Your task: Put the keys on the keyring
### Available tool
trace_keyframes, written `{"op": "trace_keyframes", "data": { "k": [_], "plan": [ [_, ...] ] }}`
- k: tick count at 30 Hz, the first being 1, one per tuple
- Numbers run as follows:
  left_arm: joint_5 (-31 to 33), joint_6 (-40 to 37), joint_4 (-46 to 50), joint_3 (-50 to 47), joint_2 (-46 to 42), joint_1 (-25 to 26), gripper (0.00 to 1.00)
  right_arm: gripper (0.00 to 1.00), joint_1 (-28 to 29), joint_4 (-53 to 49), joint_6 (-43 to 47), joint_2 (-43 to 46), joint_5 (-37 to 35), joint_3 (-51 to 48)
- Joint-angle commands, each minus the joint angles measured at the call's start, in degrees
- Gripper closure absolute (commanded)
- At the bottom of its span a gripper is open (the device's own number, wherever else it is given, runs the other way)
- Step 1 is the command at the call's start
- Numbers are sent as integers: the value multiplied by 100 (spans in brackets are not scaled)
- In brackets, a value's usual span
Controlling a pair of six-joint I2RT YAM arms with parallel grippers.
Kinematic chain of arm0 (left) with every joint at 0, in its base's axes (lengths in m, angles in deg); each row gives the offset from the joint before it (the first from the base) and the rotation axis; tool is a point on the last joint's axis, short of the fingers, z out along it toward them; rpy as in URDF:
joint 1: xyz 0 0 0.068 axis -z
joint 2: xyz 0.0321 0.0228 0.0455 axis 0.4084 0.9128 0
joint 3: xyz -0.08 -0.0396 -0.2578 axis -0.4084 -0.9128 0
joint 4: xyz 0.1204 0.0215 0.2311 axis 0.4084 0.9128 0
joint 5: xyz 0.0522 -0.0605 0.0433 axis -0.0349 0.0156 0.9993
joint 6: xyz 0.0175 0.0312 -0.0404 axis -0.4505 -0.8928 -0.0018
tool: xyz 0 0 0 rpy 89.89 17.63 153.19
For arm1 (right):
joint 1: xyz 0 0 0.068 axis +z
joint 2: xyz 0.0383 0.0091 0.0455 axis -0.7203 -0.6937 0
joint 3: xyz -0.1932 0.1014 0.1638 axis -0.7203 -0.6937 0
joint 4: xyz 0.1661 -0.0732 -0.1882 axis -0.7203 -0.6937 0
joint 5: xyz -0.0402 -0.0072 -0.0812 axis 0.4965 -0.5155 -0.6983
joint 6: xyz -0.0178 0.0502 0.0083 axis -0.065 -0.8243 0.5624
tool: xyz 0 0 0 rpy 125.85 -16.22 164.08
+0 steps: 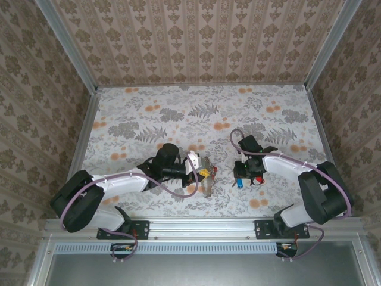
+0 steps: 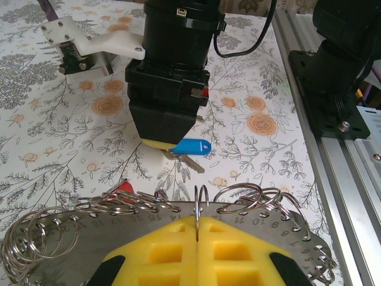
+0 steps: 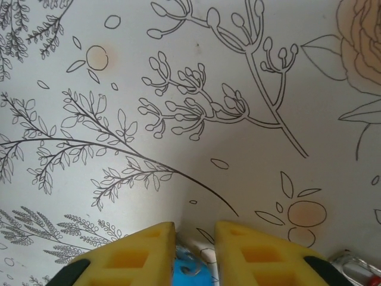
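1. A table (image 1: pixel 178 113) under a flowered cloth sits boxed in by wallpapered walls. A metal rail (image 1: pixel 202 225) along its near edge carries both arm bases.
2. Just past the rail, left of middle, the left gripper (image 2: pixel 197 231) has its yellow fingers pressed tight together. One wire loop (image 2: pixel 200 199) stands on edge in the seam between them.
3. The keyring (image 2: pixel 65 238), a wide grey band stamped with numbers, is held crosswise at those fingertips, standing on edge. More loops crowd its rim and let the cloth behind show through. A red key head (image 2: pixel 123 187) peeps over the rim.
4. Farther on, clear of the band, the blue key (image 2: pixel 190 147) lies flat on the cloth. Its plastic head has its long axis pointing toward the rail, and a silver blade (image 2: pixel 189 162) slants out just beside it.
5. Over it the right gripper (image 3: pixel 195 238) points straight down, its black body covering the head's far end. Its fingers stand narrowly apart with blue between them; whether they pinch it I cannot tell.
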Motion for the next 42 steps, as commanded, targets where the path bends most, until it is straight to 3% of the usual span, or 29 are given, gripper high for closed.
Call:
{"op": "trace_keyframes", "data": {
  "k": [1, 8, 23, 30, 42],
  "plan": [
    [-124, 77, -121, -33, -56, 49, 100, 78, 14, 30, 82, -68, 236, 24],
    [-131, 56, -101, -15, -42, 48, 100, 89, 5, -73, 74, 85, 175, 58],
    [-116, 10, -47, -1, -23, 49, 100, 82, 3, -408, 46, 116, 280, 192],
    [-122, 6, -38, 5, -21, 49, 100, 89, 5, -612, 70, 151, 271, 231],
    [-129, -20, 32, 57, -23, 49, 100, 87, 6, -468, 38, -20, 279, 259]
  ]
}}
